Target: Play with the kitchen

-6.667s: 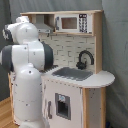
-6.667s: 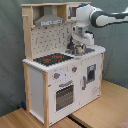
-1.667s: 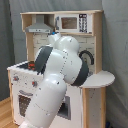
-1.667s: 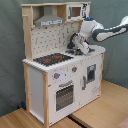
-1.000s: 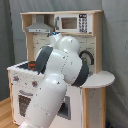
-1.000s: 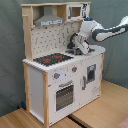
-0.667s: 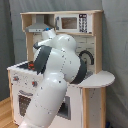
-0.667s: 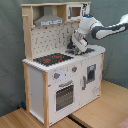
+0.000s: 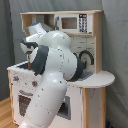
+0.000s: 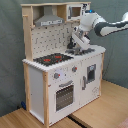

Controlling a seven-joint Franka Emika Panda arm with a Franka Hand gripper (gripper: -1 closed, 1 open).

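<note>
The kitchen [image 10: 60, 75] is a tall toy of white panels and light wood. In the second exterior view it shows a red-ringed hob [image 10: 52, 59], a range hood [image 10: 49, 20], an oven door [image 10: 65, 95] and knobs [image 10: 56, 76]. My gripper [image 10: 75, 47] hangs low over the counter between the hob and the sink [image 10: 86, 51], slanted down toward the second exterior view's left. In the first exterior view my white arm [image 9: 52, 75] hides much of the kitchen [image 9: 95, 30]. The black faucet [image 9: 88, 55], the top shelf, part of the counter, the oven door and some knobs show there.
A toy microwave [image 9: 75, 22] sits on the top shelf. The counter's rounded end [image 9: 102, 79] juts out to the first exterior view's right. A dark curtain hangs behind, and the kitchen stands on a wooden floor [image 10: 105, 110].
Over several seconds the arm moved a short way, low over the counter. In the last second the gripper shifted slightly toward the hob, to the second exterior view's left.
</note>
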